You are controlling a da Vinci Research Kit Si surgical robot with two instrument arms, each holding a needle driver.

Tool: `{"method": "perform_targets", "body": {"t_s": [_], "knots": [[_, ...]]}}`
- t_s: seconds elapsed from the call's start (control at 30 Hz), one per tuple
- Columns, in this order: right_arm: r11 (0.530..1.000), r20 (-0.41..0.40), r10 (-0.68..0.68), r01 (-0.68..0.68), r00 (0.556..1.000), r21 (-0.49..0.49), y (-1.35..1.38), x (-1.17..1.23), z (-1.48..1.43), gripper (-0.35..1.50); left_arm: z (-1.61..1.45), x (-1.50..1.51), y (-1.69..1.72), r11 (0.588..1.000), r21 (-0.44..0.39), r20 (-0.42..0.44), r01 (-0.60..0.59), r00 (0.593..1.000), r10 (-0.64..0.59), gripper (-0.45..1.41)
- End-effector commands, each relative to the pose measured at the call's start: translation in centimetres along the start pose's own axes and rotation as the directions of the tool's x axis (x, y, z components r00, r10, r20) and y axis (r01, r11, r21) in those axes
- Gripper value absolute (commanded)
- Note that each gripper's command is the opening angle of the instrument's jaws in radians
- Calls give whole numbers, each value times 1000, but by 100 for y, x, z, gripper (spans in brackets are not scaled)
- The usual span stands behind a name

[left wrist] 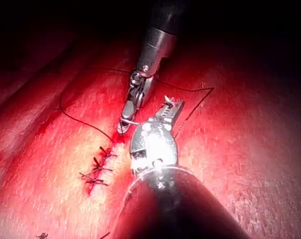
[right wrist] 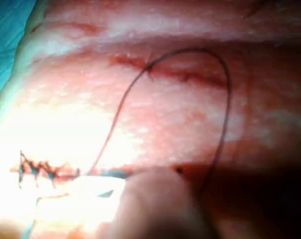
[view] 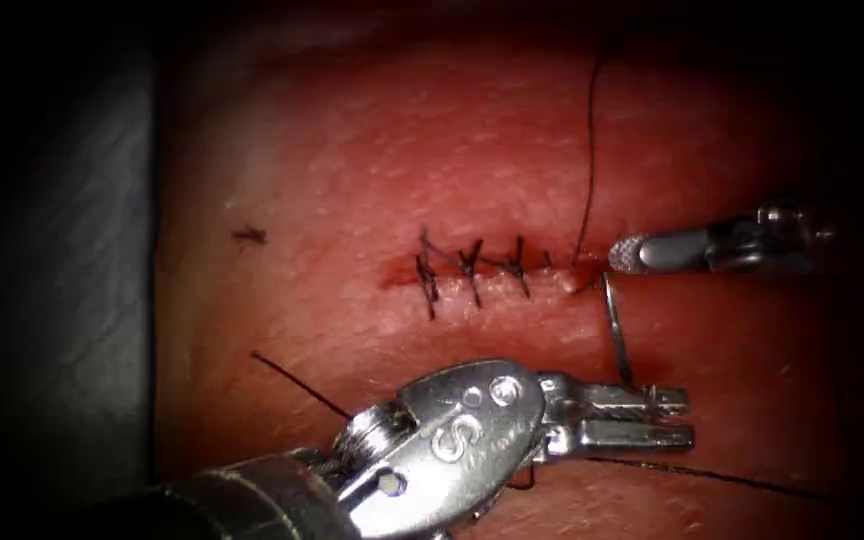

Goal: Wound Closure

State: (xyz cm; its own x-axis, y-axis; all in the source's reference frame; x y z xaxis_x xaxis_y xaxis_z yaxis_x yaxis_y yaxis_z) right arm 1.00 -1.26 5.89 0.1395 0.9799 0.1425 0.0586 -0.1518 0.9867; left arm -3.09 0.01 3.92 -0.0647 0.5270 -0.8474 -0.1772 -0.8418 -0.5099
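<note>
Three stitches in, needle held near the cut's right end

Three dark knotted stitches point(view: 472, 272) across the short horizontal cut point(view: 492, 270) in the reddish pork-belly tissue point(view: 402, 150), cut ends standing up from each. Left arm's silver needle driver point(view: 674, 417) entering from the near side, jaws pointing right and clamped on the thin curved steel needle point(view: 614, 330) at its near end. Needle rising from those jaws toward the far side, its other end at the right end of the cut, just beside the last stitch; whether that end sits in the tissue cannot be told. Right arm's silver needle driver point(view: 624, 255) reaching in from the right, rounded tip just beside the needle's far end and the cut's right end; jaws look pressed together, with nothing visibly between them. Thin dark suture thread point(view: 590, 150) running from the right end of the cut away to the far side, and a second stretch trailing right along the near side past the left tool. Small dark scrap of thread point(view: 249, 237) lying on the tissue well left of the cut. Red fluid point(view: 392, 272) staining the cut's left end.

Seen from the left wrist: same driver point(left wrist: 171, 110) gripping the needle point(left wrist: 130, 121), right tool point(left wrist: 122, 127) touching down beside the stitches point(left wrist: 98, 172), thread point(left wrist: 75, 117) looping over the tissue point(left wrist: 250, 149).
</note>
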Motion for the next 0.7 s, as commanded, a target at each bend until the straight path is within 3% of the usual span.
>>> {"method": "perform_targets", "body": {"t_s": [0.03, 0.07, 0.1, 0.17, 0.3, 0.43, 0.57, 0.7], "knots": [[996, 13, -89, 90, 996, -23, 6, -16, 7, 7, 7, -7, -2, 998, 24, 14, -54, 998, 54, -45], [985, 32, -167, 169, 985, -44, 5, -19, 8, -14, 6, -8, -3, 989, 50, 33, -136, 990, 135, -45], [963, 67, -255, 259, 965, -73, 5, -22, 9, -20, 5, -8, -5, 977, 74, 51, -200, 979, 196, -45], [928, 107, -349, 359, 931, -96, 3, -26, 10, -22, 3, -8, -10, 936, 125, 114, -328, 942, 315, -45], [860, 116, -486, 498, 866, -113, 0, -29, 10, -14, -4, -2, -22, 886, 142, 169, -441, 893, 417, -45], [795, 140, -579, 595, 803, -119, -3, -25, 11, 29, -13, 17, -38, 826, 153, 208, -543, 835, 510, -45], [789, 138, -588, 602, 797, -121, -5, -25, 16, 71, -23, 37, -48, 807, 172, 203, -564, 822, 531, -45], [781, 135, -597, 611, 791, -127, -6, -26, 27, 94, -32, 46, -45, 797, 177, 207, -578, 813, 544, -45]]}}
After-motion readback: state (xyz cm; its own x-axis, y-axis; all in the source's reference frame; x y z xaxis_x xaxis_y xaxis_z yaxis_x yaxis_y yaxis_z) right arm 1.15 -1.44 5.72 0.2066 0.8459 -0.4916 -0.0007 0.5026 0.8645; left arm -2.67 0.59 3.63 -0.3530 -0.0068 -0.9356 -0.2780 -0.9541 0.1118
